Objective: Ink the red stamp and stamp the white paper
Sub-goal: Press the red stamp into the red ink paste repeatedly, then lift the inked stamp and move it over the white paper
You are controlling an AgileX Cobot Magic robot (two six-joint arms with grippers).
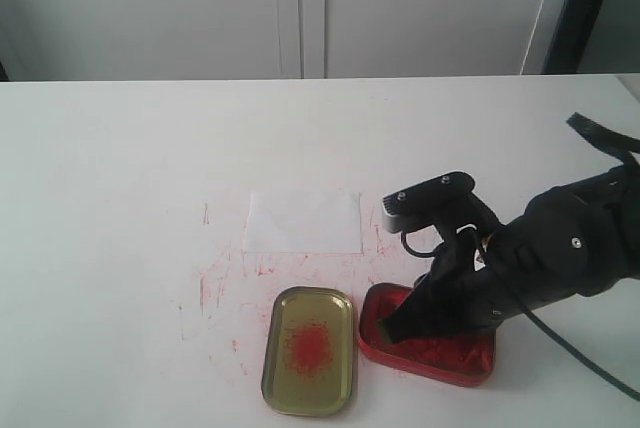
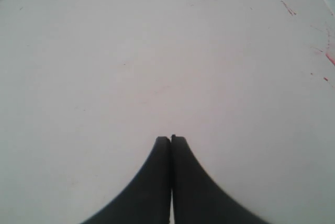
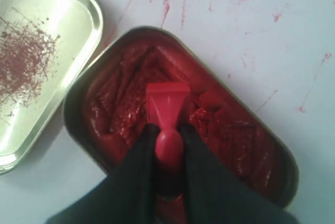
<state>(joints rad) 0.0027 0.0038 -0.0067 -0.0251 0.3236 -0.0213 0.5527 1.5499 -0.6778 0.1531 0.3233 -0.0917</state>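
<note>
Right wrist view: the right fingers [image 3: 149,141] are clamped on the red stamp [image 3: 166,114], one on each side of its handle.
Red stamp, look: bright red plastic, with a short rounded handle that widens to a flat, square-edged base.
Red stamp, place: the handle sits between the two right fingers and the base pokes out just past their tips. The base is down on the red ink, over the middle of the tin.
Ink tin [image 3: 74,111]: an oblong tin with rounded corners, directly under the right fingers. It is full of thick, lumpy, glossy dark red ink up to its walls.
Tin lid [image 3: 63,82]: a yellowish metal lid lying inside-up just beside the tin, off to one side of the right fingers. It holds only a scratchy red smudge at its centre.
White paper [image 1: 303,220]: a plain sheet flat on the counter [image 1: 120,168], beyond the tin and lid and apart from the right fingers. No stamp mark can be made out on it.
Counter: white, with thin red streaks and specks around the tin, the lid and the near edge of the paper.
Left fingers [image 2: 161,153]: closed tip to tip with nothing between them, over bare counter with a few red flecks off to one side.
</note>
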